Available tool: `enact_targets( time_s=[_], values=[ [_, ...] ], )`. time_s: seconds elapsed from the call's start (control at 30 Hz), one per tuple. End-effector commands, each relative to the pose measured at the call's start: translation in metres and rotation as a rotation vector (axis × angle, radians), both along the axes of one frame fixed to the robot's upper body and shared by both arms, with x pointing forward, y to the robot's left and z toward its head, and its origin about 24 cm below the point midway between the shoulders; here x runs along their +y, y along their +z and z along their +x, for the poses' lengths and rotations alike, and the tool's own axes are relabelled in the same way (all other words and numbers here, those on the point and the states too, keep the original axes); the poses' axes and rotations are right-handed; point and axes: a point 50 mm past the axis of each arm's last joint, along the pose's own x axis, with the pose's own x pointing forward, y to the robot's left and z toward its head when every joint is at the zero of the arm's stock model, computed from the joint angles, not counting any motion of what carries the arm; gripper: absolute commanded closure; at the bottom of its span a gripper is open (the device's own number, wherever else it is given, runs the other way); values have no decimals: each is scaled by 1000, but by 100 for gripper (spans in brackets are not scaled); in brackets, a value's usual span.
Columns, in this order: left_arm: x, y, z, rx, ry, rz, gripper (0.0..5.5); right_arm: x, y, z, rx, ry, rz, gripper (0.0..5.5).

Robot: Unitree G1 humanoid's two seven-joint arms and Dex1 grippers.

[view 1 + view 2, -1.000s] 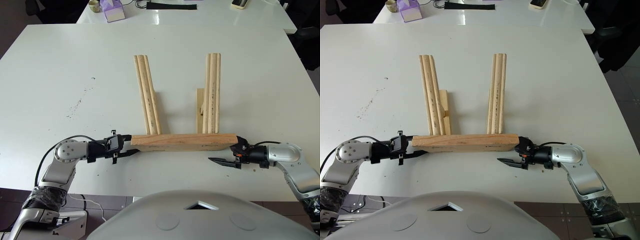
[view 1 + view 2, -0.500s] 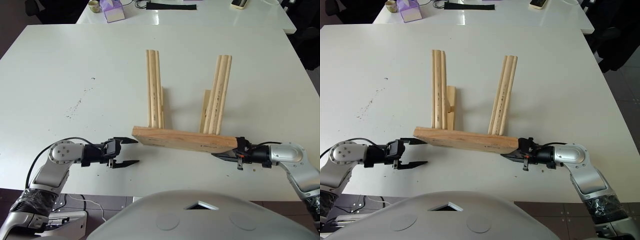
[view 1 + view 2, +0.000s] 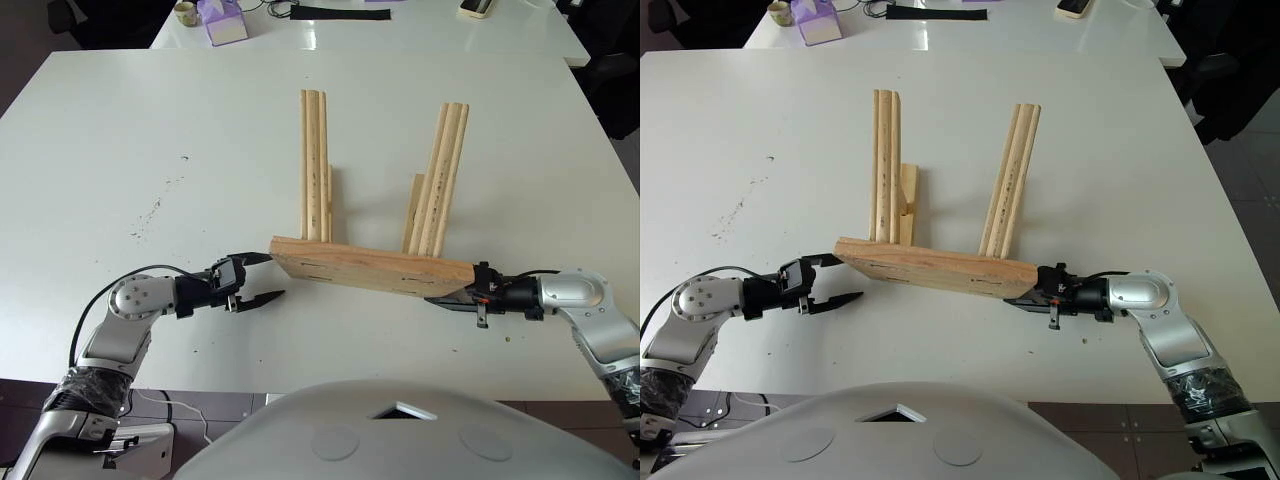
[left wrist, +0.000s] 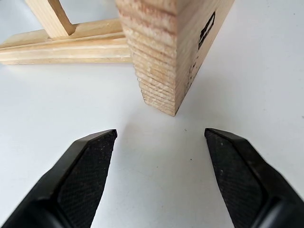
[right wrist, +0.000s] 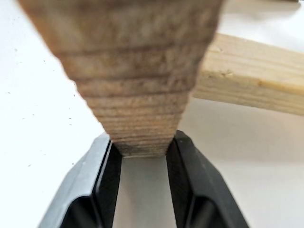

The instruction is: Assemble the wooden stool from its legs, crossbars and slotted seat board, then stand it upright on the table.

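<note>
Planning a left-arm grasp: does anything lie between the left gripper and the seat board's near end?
Nothing visible does; the open left gripper faces the seat board end directly, with just table surface between.

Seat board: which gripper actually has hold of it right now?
The right gripper: it is shut on one end of the seat board. The left gripper hangs open just short of the other end, not touching it.

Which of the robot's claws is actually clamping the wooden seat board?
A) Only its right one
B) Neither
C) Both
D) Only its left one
A: the right gripper is shut on the end of the seat board, while the left gripper is open and apart from the board's other end.
</note>
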Motion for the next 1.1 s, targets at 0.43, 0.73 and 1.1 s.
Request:
enact_targets(
  time_s=[0.43, 0.73, 1.1],
  values=[
    [14, -1, 23, -36, -5, 120, 206, -2, 8, 12, 11, -16, -26, 298],
    [1, -6, 21, -5, -94, 91, 206, -4, 6, 12, 5, -39, -23, 283],
    [-18, -9, 15, 88, -127, -13, 206, -9, 4, 13, 0, -17, -47, 283]
  ],
)
